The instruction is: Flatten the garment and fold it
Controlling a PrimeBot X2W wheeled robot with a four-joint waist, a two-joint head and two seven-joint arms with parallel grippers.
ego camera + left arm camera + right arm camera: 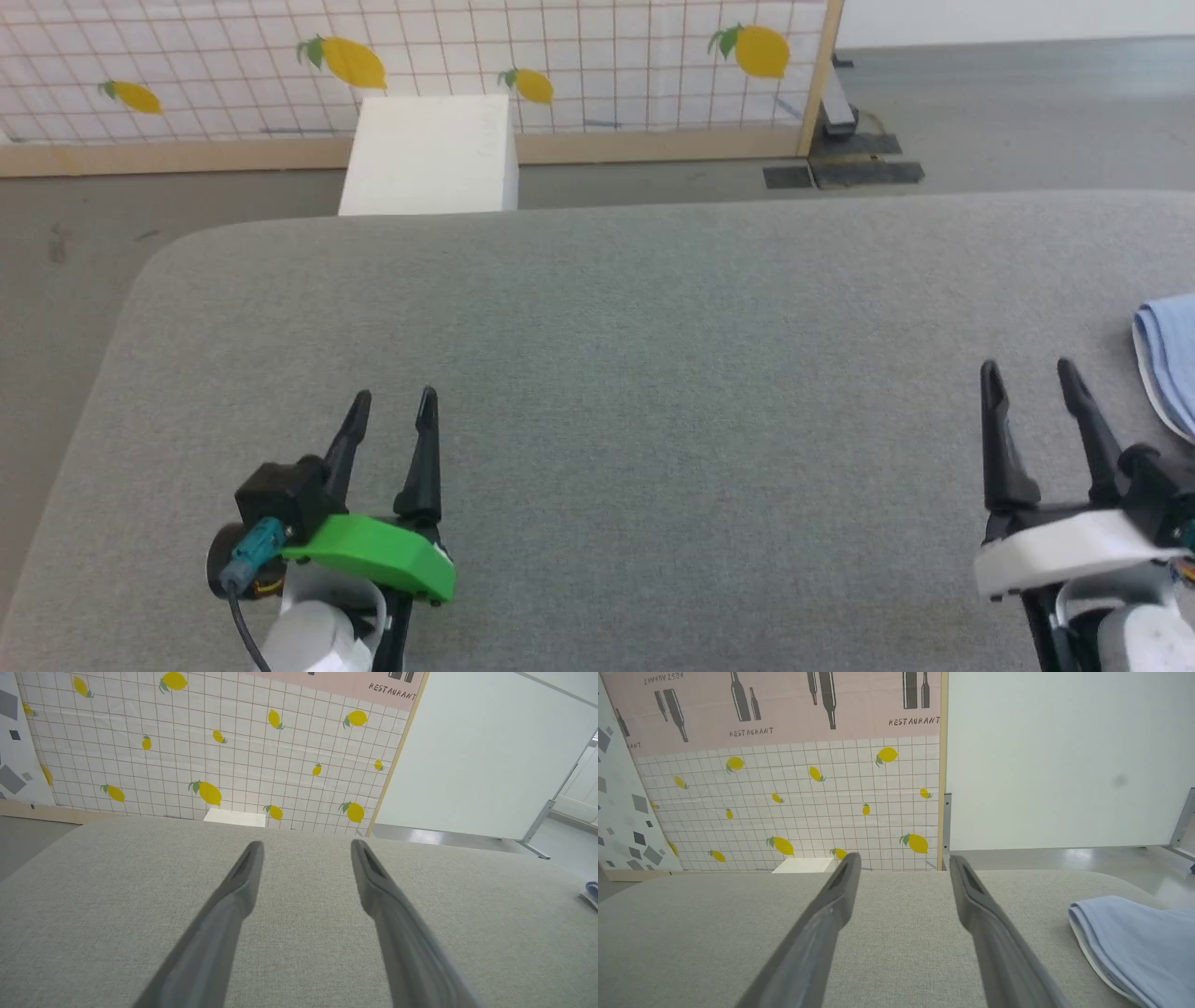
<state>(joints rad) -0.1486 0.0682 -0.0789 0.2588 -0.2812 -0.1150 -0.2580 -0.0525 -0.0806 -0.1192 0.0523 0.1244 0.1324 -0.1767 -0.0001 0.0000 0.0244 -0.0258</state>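
One garment (1172, 359) (partly seen), one left end effector (395, 395), one right end effector (1026, 365), one white block (431, 154), one grey table (653, 327)

Both hands open and empty
The left hand (395, 395) at near left and the right hand (1027, 366) at near right each hold two dark fingers (425, 448) spread apart, pointing toward the far side.

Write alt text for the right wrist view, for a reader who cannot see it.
The right hand, its two dark fingers spread open and empty, points across a grey fabric table. A light blue garment lies on the table at the lower right, apart from the fingers. A lemon-print panel stands behind.
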